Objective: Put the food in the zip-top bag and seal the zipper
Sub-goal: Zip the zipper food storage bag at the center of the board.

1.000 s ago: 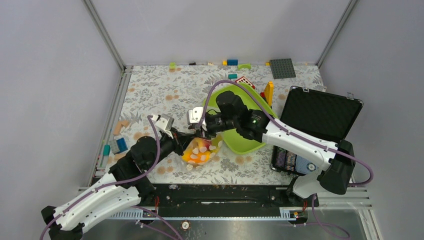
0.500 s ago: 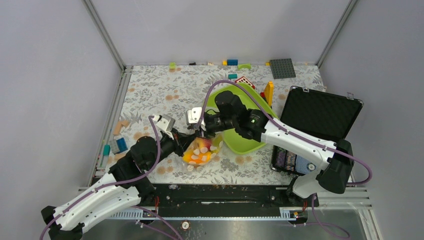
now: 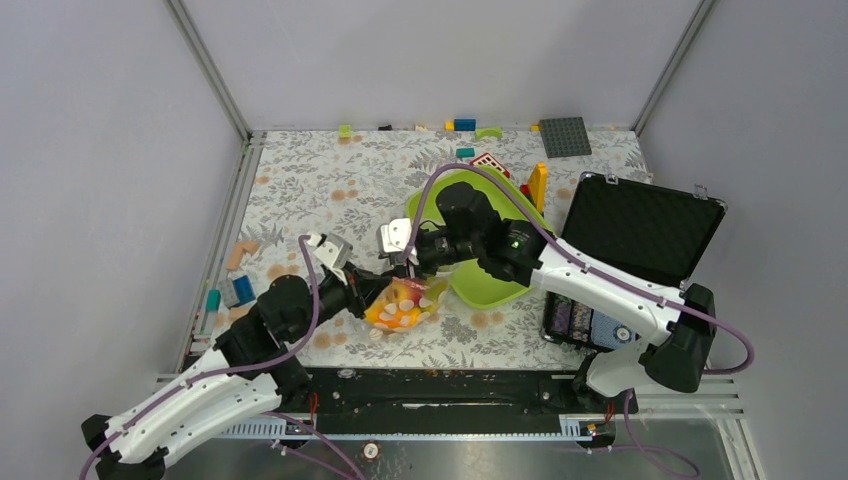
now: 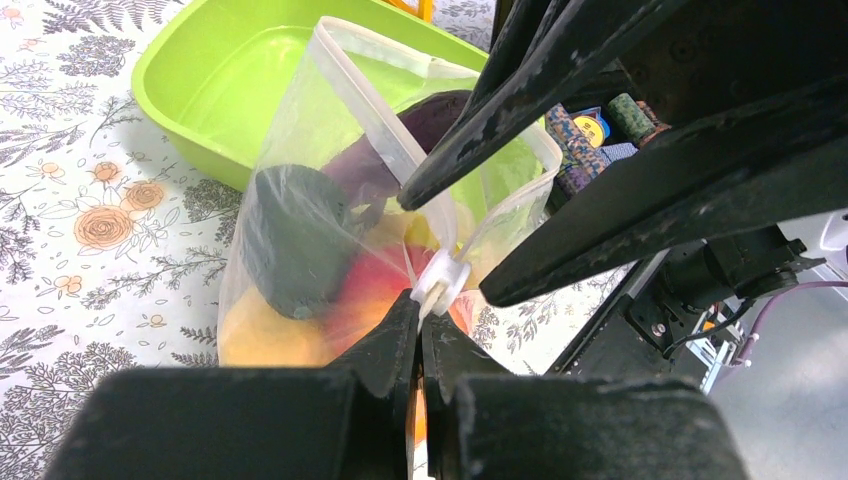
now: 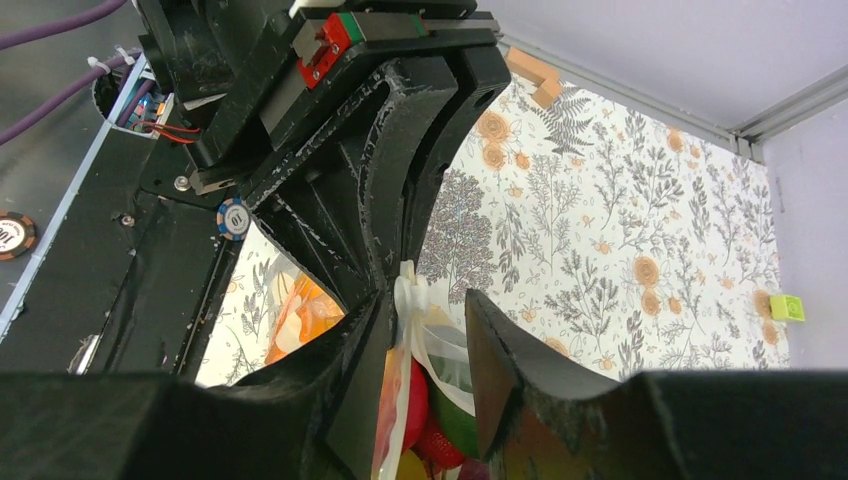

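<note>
The zip-top bag [image 3: 405, 304] hangs between both grippers just left of the tray, its mouth gaping in the left wrist view [image 4: 300, 200]. Inside is the food: a red-orange apple [image 4: 350, 290], a dark kiwi [image 4: 288, 240], a purple eggplant [image 4: 425, 115], and red and green pieces [image 5: 414, 400]. My left gripper [image 4: 420, 312] [image 3: 372, 284] is shut on the bag's corner just below the zipper's whitish end [image 4: 440, 280]. My right gripper [image 5: 430, 305] [image 3: 405, 263] is open and straddles the zipper [image 5: 412, 290] there. One finger touches the strip; the other stands off.
The lime-green tray [image 3: 492, 286] lies right of the bag. An open black case [image 3: 632, 232] stands at the right edge. Coloured blocks lie at the left [image 3: 236, 290], along the back wall [image 3: 464, 125] and by the tray [image 3: 538, 185], near a grey baseplate [image 3: 565, 137].
Both grippers and the bag have drifted slightly toward the near right. The left grip on the bag corner is unchanged, and the right jaws still straddle the zipper.
</note>
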`<state>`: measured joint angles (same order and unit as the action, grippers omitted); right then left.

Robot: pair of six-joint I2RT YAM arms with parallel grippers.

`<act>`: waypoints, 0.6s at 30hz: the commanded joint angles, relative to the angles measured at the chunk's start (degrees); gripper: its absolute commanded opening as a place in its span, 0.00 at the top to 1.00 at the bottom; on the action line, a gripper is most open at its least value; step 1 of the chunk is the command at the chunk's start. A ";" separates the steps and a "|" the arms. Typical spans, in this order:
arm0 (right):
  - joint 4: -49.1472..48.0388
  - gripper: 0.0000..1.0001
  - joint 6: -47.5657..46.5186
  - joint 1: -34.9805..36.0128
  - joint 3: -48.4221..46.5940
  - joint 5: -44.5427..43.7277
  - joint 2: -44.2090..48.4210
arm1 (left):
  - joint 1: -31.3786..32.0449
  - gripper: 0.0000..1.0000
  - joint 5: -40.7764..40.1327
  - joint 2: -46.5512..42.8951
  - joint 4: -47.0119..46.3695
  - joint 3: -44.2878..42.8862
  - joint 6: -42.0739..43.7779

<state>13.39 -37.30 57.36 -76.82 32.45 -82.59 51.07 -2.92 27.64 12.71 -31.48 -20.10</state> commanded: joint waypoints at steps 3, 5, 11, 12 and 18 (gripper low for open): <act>0.08 0.58 -0.36 0.62 -0.96 1.60 1.12 | 0.22 1.00 2.65 -1.77 -3.96 -1.03 1.73; 0.40 0.58 0.06 0.79 -1.50 2.16 0.49 | 0.23 1.00 2.54 -1.71 -3.93 -1.09 1.53; 0.46 0.59 0.80 1.43 -2.15 2.59 -1.09 | 0.17 1.00 2.61 -1.16 -4.10 -1.20 1.44; 0.42 0.60 0.94 1.51 -2.24 2.68 -1.30 | 0.18 1.00 2.65 -1.12 -4.14 -1.20 1.53; 2.46 0.76 0.93 1.96 -3.67 2.64 -2.40 | 0.25 1.00 3.59 -1.81 -4.36 -0.89 1.66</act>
<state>14.92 -36.75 58.59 -77.10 34.00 -84.29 51.07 -1.02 26.72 13.34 -31.48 -19.07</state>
